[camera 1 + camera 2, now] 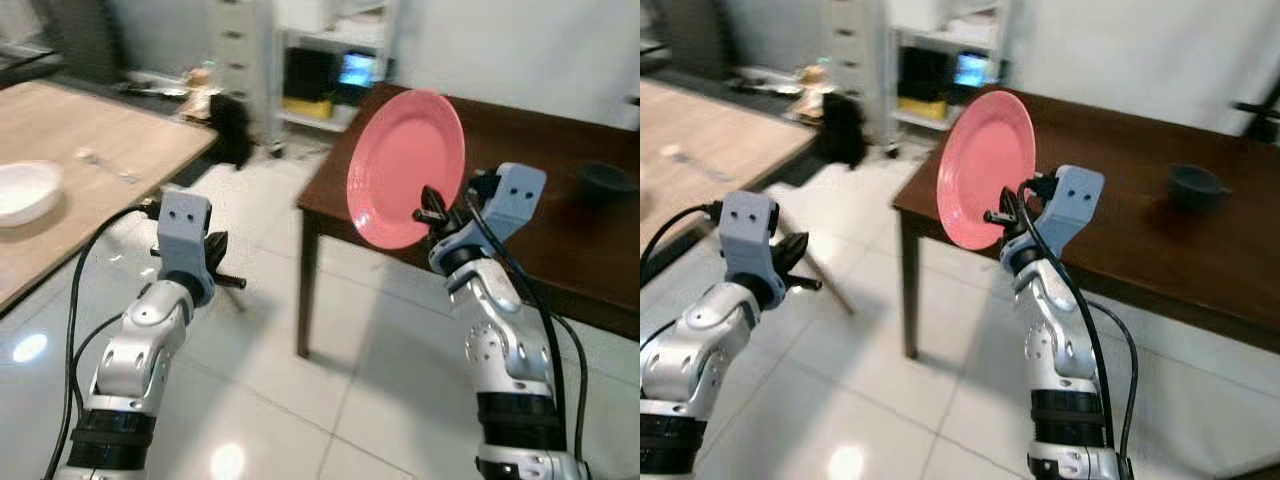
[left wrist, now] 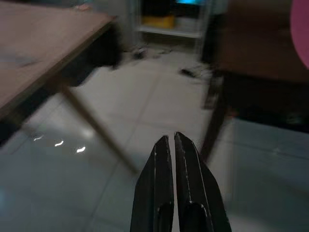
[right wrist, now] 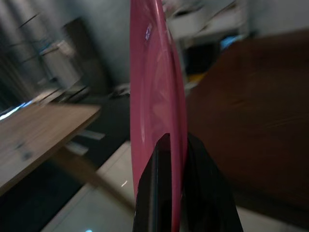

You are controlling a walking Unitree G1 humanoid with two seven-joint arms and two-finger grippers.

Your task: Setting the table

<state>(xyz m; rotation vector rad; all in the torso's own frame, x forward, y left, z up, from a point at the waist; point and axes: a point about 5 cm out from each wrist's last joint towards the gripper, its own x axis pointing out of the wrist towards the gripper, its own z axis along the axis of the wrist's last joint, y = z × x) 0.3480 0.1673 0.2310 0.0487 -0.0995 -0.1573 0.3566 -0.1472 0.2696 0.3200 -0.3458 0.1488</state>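
Gripping the pink plate (image 1: 405, 165) by its lower rim, right gripper (image 1: 432, 212) noted with both black fingers clamped on the edge, one on each face, as confirmed along the fingers in the right wrist view. Plate held on edge, nearly vertical, face turned toward the robot's left, raised in the air in front of the near corner of the dark wooden table (image 1: 560, 240). Table top found beyond and to the right of the plate, so right arm judged the nearer and the only one placed for the set-down; plate would need tipping from upright to flat before being lowered onto the top. Small dark bowl (image 1: 604, 180) observed further along that table, well apart from the plate. Left gripper (image 2: 176, 181) noted empty, fingers pressed together, held out over the tiled floor (image 1: 290, 400) between the dark table and the light wooden table (image 1: 90, 150). White dish (image 1: 28, 190) recorded on the light table.
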